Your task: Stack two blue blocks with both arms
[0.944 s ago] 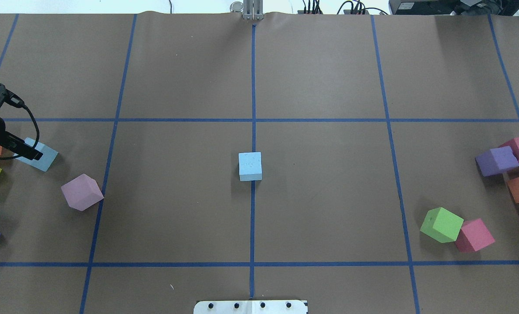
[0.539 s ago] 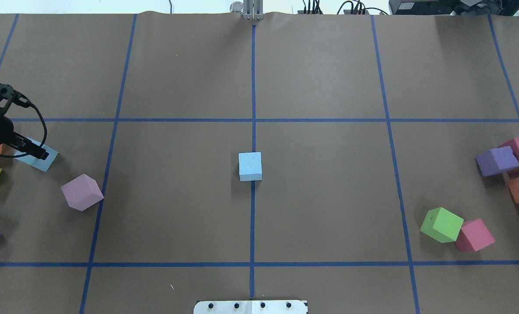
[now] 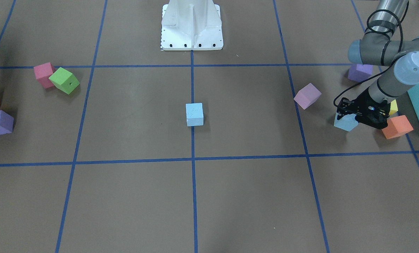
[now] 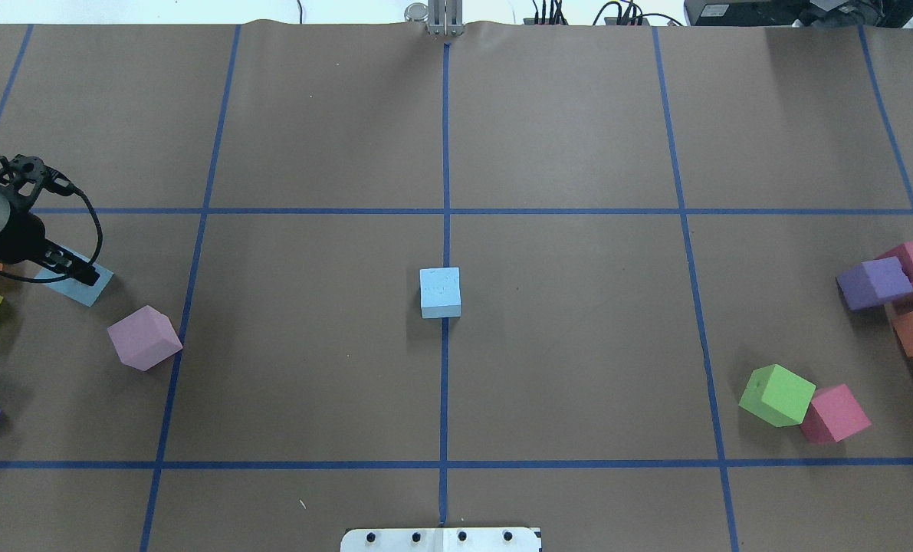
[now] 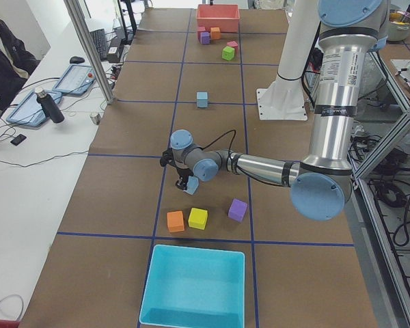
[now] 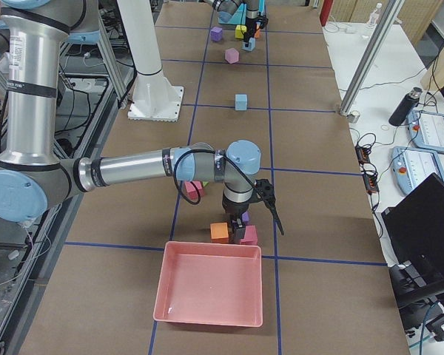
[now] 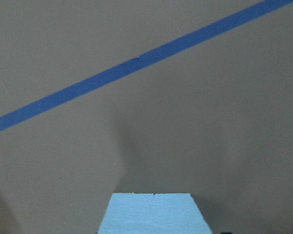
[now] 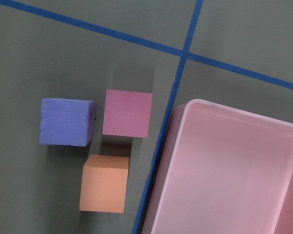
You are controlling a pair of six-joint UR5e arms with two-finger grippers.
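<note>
Left gripper (image 4: 73, 268): closing on a blue block (image 3: 345, 123), far out on the robot's left side of the table (image 4: 310, 138). The wrist view shows the block's top edge low in frame, with its shadow on the brown paper ahead. From the side it looks tilted, apparently still on the surface. A lilac cube (image 4: 144, 337) lies near. An orange cube (image 3: 397, 127) and a yellow cube (image 3: 392, 107) sit just beside the gripper.

Other blue block (image 4: 440, 292): flat at table centre, on the middle tape line, well apart from both arms.

Right gripper (image 6: 244, 228): hangs over a purple cube (image 8: 67, 122), a pink cube (image 8: 127, 113) and another orange cube (image 8: 104, 183), beside the pink bin (image 8: 224, 170). Cannot tell whether its fingers are apart or together.
</note>
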